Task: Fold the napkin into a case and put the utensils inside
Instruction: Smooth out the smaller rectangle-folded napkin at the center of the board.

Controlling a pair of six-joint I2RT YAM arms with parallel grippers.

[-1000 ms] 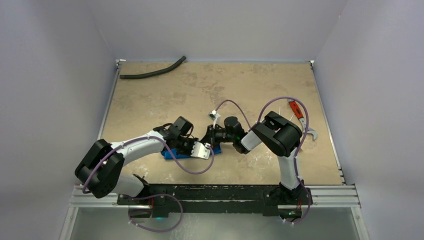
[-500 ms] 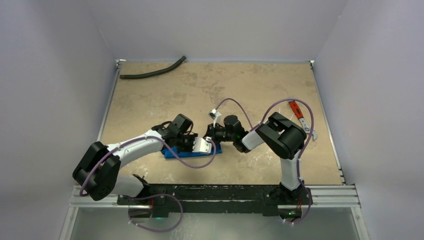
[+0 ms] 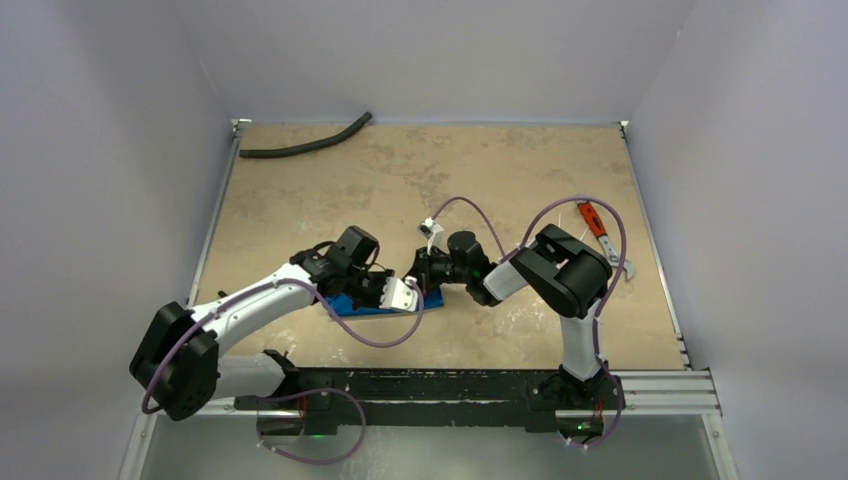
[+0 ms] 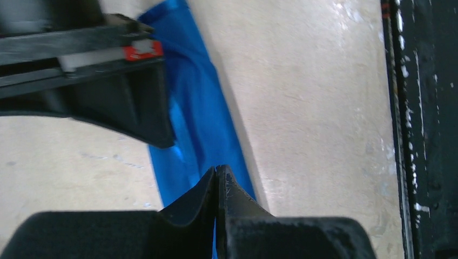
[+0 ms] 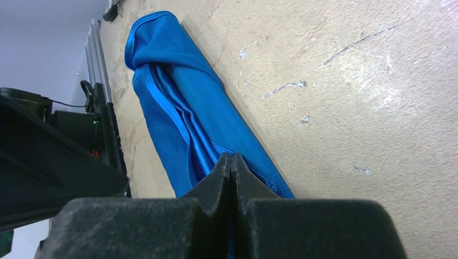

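Top external: the napkin (image 3: pixel 352 304) lies bundled lengthwise along the near edge of the table (image 3: pixel 420 170), right gripper (image 5: pixel 231 162) at its right end, left gripper (image 4: pixel 217 175) alongside. Both jaws clenched; pinch unclear.

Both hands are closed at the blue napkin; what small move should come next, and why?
Probably lay the edge down flat before opening. The left hand and right hand are each closed at the napkin, which lies as a narrow, loosely bunched strip with uneven folds.
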